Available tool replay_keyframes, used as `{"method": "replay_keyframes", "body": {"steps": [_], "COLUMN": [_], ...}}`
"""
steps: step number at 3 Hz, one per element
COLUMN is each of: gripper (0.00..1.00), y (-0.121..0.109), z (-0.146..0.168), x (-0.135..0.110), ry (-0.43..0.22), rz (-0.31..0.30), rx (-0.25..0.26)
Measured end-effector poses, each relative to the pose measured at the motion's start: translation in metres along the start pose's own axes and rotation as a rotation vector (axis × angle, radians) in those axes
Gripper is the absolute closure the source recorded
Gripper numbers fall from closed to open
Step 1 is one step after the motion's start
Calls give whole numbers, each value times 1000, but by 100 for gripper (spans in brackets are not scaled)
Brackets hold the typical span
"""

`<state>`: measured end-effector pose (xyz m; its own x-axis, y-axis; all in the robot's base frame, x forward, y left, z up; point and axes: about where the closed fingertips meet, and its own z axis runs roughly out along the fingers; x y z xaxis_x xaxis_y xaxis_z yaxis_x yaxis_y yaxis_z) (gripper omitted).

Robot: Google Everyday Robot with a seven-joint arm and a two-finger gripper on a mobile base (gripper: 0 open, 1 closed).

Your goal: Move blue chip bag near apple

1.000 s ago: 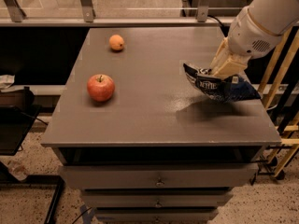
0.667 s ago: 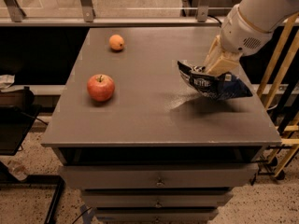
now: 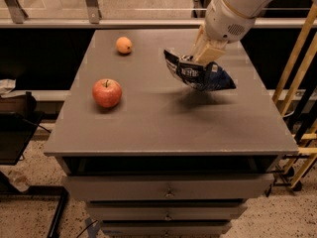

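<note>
Above the table (image 3: 163, 130), blue chip bag (image 3: 202, 76) clamped in end effector (image 3: 199, 58); apple (image 3: 107, 93), orange fruit (image 3: 124, 45) well apart.

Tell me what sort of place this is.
Probably a lab or workshop, not a home: a grey drawer cabinet as workbench, speckled floor, glass partition behind. The gripper holds the blue chip bag above the top.

One camera looks steeply down from the front, fairly near, across the whole tabletop (image 3: 158, 120) toward a far rail (image 3: 148, 23); the end effector (image 3: 200, 57), upper right, grips the blue chip bag (image 3: 200, 77).
</note>
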<state>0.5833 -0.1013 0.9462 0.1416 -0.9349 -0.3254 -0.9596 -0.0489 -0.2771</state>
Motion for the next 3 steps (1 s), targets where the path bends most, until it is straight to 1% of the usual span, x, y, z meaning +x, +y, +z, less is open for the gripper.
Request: {"method": "replay_keyframes", "body": {"steps": [1, 2, 3], "gripper": [100, 100, 100], "y": [-10, -11, -9], "z": [16, 25, 25], "x": [-22, -44, -66], "ry": [-37, -72, -100], "rz": [-39, -75, -108], "rx": [-22, -43, -51]}}
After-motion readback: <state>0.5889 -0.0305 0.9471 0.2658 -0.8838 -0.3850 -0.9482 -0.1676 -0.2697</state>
